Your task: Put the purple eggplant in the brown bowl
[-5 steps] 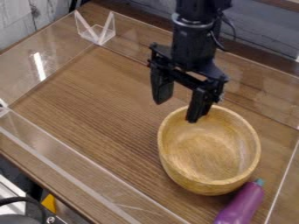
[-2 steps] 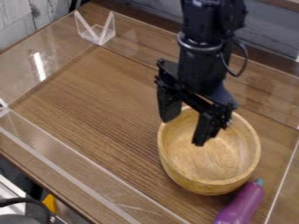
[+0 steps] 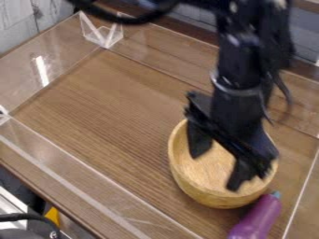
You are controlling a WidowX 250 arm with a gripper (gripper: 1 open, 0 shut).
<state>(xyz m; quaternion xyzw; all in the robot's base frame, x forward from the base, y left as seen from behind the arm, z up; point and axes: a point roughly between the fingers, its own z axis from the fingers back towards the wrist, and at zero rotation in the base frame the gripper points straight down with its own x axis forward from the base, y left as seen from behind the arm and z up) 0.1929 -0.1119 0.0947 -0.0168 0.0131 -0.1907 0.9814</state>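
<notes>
Eggplant lies on the table at its near right corner, touching or just beside the bowl's outer rim, its far end in plain view. Nothing in the bowl yet. My gripper hangs over the bowl, pointing down, its 2 fingers spread wide and empty, I'd say so they can straddle the eggplant. I judge the tricky bit is the bowl wall crowding that grasp.

Even, bright indoor light. White glare streaks the clear wall left of the brown bowl. The arm above the bowl smears with motion blur; overall resolution is coarse.
</notes>
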